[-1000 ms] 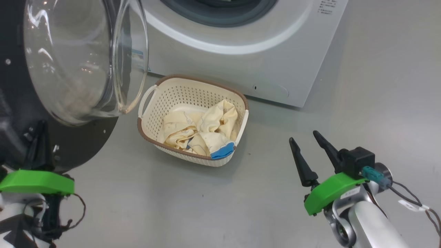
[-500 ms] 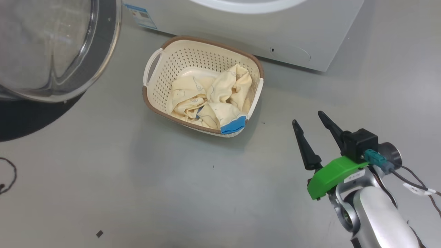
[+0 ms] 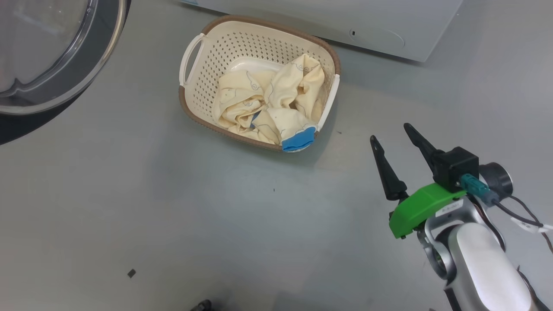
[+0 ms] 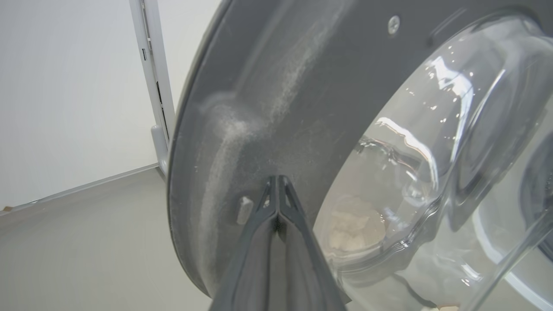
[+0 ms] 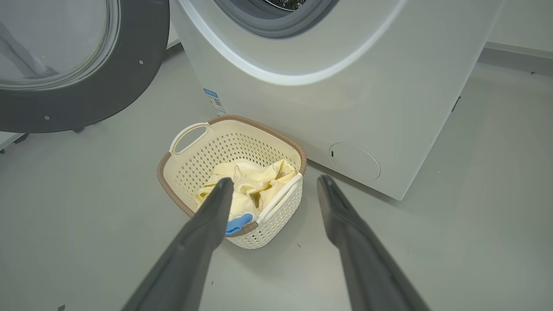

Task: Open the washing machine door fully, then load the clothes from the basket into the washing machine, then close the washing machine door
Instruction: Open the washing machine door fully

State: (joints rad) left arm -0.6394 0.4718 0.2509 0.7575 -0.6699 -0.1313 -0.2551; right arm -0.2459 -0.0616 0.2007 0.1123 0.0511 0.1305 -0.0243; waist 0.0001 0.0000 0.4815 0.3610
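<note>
The washing machine (image 5: 367, 108) stands open. The washing machine door (image 4: 259, 86) is swung out to the left. The left gripper (image 4: 278, 183), fingers pressed together, apparently touches the door's inner frame.

Risk: the tips slip and the door swings back over the basket (image 3: 207, 65), which sits on the floor before the machine. The clothes (image 3: 263, 99) lie bunched inside it.

Risk: the right gripper (image 3: 389, 131), spread and empty beside the basket, may snag its rim.

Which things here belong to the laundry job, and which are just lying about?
Job: door, washer, basket, clothes in it, open right gripper, shut left gripper at the door.
Lying about: dark scrap and a speck on the floor.
</note>
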